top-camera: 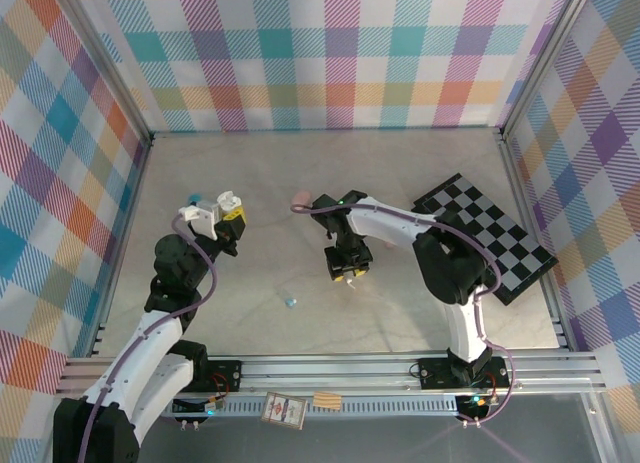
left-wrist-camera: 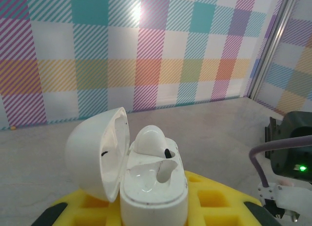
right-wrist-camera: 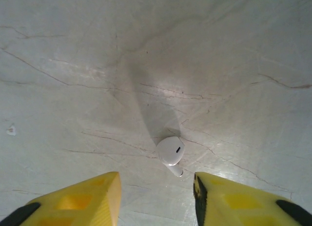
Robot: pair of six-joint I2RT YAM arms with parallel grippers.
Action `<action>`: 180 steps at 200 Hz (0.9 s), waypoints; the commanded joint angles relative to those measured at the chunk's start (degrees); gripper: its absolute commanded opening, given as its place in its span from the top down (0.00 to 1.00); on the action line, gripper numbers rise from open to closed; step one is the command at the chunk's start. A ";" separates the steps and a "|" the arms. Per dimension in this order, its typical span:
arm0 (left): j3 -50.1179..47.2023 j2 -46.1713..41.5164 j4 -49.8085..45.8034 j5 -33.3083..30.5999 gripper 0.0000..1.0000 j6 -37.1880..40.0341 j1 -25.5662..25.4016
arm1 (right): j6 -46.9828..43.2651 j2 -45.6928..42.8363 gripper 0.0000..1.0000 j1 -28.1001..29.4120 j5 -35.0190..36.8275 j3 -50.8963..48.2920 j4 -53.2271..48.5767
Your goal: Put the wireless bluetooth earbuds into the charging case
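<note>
A loose white plastic earbud point(right-wrist-camera: 170, 152) with a short stem lies flat on the pale marbled table point(right-wrist-camera: 73, 65). It is just ahead of the right gripper point(right-wrist-camera: 156, 184), whose yellow fingers stand spread either side of it, touching nothing. A second white earbud point(left-wrist-camera: 150, 137) sits in its socket in the glossy white oval charging case point(left-wrist-camera: 153, 192), whose lid is flipped back; the neighbouring socket point(left-wrist-camera: 165, 171) is bare. The left gripper point(top-camera: 212, 216) is clamped on that case and holds it up. I judge the job about half done: the loose bud has yet to be picked up and seated. A tiny teal nub point(top-camera: 290, 301) lies on the table between the arms. No brand shows on the case, and the small card point(top-camera: 283, 411) by the rail is too small to read
</note>
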 commanded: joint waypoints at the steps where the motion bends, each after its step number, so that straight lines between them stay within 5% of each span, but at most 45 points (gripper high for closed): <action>1: -0.56 -0.61 -0.95 -0.02 1.00 2.12 -0.46 | -1.31 2.34 0.59 0.36 -0.89 3.77 -6.25; 180: -0.12 -2.02 -2.97 0.14 1.00 3.40 -0.46 | -2.99 8.87 0.70 0.30 2.10 3.98 -5.24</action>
